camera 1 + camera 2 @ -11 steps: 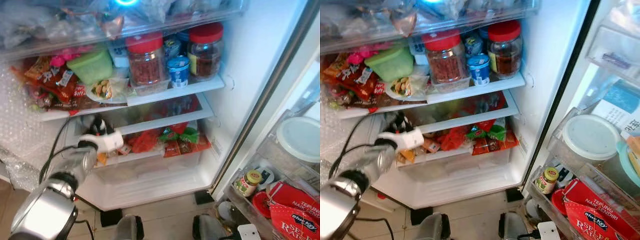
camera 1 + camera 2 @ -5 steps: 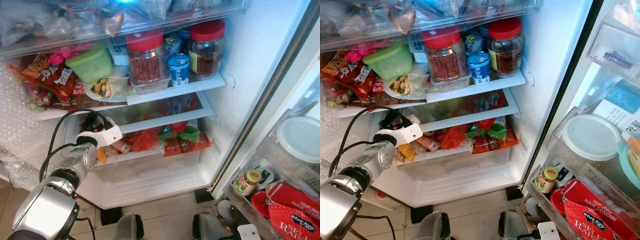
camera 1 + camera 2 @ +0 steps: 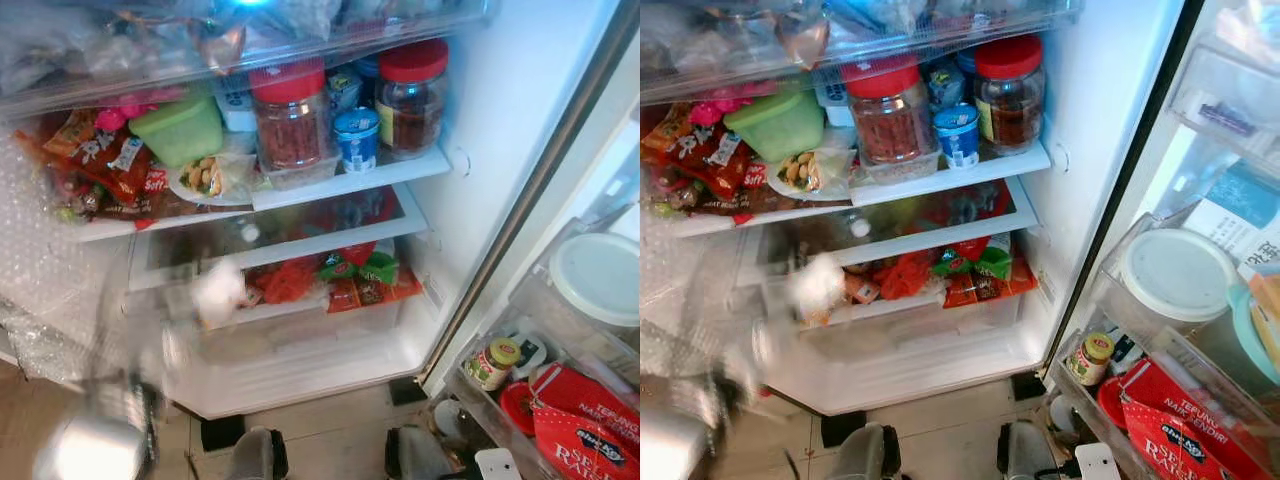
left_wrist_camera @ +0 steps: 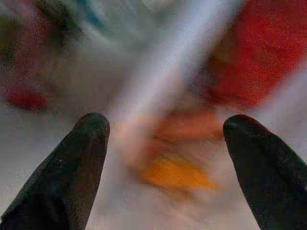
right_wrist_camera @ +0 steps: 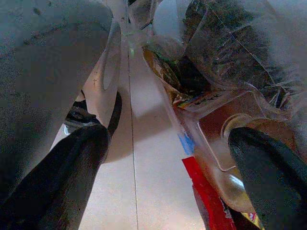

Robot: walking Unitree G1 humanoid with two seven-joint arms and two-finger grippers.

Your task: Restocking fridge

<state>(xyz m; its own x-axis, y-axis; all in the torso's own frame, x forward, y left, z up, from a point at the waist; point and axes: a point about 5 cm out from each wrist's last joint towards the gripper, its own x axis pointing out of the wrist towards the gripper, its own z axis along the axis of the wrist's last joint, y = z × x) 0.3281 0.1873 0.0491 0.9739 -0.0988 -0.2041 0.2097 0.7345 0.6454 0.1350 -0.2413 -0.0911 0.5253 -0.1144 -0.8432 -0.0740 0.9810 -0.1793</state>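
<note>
While the left arm was sharp w/ its white wrist up at the drawer front half a sec ago, it now reads as a smear: silver blur [image 3: 95, 450] low at left, white blur higher by the drawer. So the arm is moving fast, prob. pulling back & down out of the fridge.

Left gripper [image 4: 165, 143]: jaws spread wide, nothing between them; blurred orange & red packets sit ahead of the fingertips [image 4: 91, 129]. My read: item released or reach abandoned, arm retreating for the next one.

Going left→right in the fridge:
- red crinkly snack bags [image 3: 105, 160] on the mid shelf, far left
- light-green lidded plastic tub [image 3: 182, 128] just beside them
- red-lidded clear jar of reddish stuff [image 3: 291, 115], small blue-white yoghurt cup [image 3: 356, 138], second red-lidded dark jar [image 3: 410, 92]
- below: clear crisper drawer [image 3: 300, 320] w/ red, orange & green packets [image 3: 350, 272]; stock sits here, a white round thing newly on the shelf just above.
- door bins at right: round white-lidded tub [image 3: 598, 275], small yellow-capped jar [image 3: 494, 365], red flour pack [image 3: 590, 420].

Right gripper [image 5: 168, 158]: jaws apart, empty, hanging low over pale floor tile near door-bin packs.
</note>
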